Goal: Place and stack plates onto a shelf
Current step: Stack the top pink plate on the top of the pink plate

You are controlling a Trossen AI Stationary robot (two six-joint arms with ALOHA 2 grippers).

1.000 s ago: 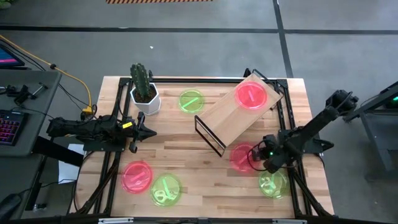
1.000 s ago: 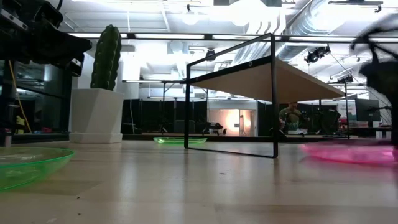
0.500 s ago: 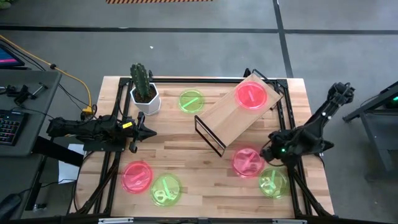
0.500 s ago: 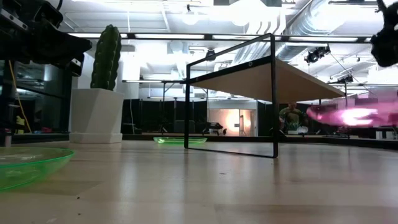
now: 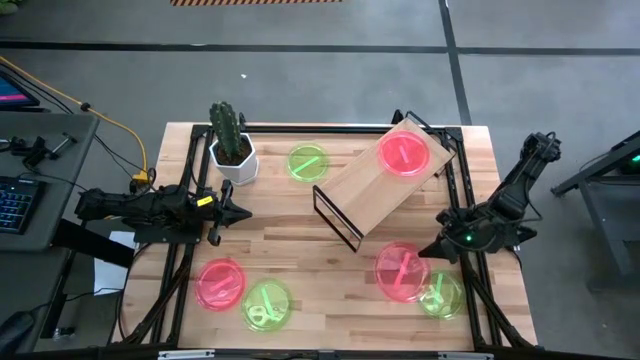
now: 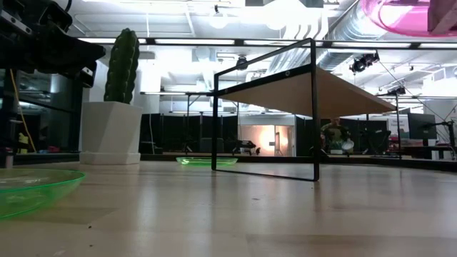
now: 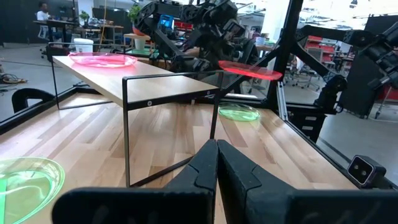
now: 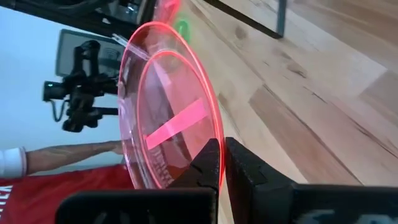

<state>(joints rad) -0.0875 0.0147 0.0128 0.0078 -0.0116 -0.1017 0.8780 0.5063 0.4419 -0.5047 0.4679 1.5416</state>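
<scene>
held plate: a red-pink plate (image 5: 401, 270) hangs in the air at about 6 o'clock of the shelf (image 5: 385, 182), over the bench (image 5: 300, 235).
handling: it looks thin, stiff and light, maybe slippery; I think the rim is the only good place to pinch.
right gripper (image 5: 437, 250): fingers closed on the rim of this plate.
left gripper (image 5: 240, 213): waits at 9 o'clock of the bench, fingers closed on nothing.
shelf: it carries one pink plate (image 5: 404, 153) already.
</scene>
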